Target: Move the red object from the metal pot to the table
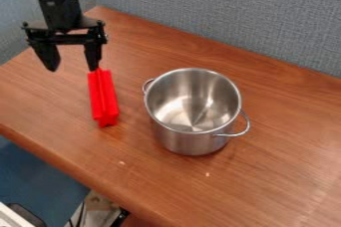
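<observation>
Here the red object [103, 100], a long ridged glossy bar, lies on the wood-grain table [266, 121] just below the spread-fingered, empty gripper [68, 56]; the shiny round metal pot [196, 111] stands to its lower right.

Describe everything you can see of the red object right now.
The red object is a long, ridged, bright red bar, plastic by its look, lying on the wooden table left of the metal pot, not inside it. It appears to rest on a narrow edge, running from far to near in the view. A small gap separates it from the pot. The open gripper hovers near its far end, fingers not gripping it.
</observation>
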{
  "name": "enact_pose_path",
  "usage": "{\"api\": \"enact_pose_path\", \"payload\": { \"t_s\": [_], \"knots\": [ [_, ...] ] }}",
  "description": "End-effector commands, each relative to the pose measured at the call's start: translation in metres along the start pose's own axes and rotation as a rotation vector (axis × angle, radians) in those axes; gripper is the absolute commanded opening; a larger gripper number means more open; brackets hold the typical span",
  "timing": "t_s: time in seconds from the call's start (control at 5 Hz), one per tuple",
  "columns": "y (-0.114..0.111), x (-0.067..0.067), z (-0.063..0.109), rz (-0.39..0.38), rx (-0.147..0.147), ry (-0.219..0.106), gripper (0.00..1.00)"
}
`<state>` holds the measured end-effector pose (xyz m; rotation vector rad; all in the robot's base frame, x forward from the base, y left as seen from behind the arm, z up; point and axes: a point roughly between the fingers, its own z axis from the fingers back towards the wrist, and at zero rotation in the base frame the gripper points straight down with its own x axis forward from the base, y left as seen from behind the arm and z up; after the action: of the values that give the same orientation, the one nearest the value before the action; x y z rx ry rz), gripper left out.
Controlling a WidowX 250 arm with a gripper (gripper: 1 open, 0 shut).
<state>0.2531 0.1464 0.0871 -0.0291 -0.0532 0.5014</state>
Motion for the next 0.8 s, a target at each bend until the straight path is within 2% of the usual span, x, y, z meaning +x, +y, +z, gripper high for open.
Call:
{"api": "enact_pose_path", "payload": {
  "t_s": [0.0, 0.2, 0.4, 0.6],
  "knots": [
    [0.01, 0.005, 0.002, 0.0, 0.024, -0.026, 1.0],
    [0.017, 0.003, -0.001, -0.043, 0.038, -0.018, 0.0],
    [0.043, 0.01, -0.01, 0.03, 0.031, 0.003, 1.0],
    [0.059, 0.018, -0.017, 0.119, 0.015, 0.02, 1.0]
  ]
}}
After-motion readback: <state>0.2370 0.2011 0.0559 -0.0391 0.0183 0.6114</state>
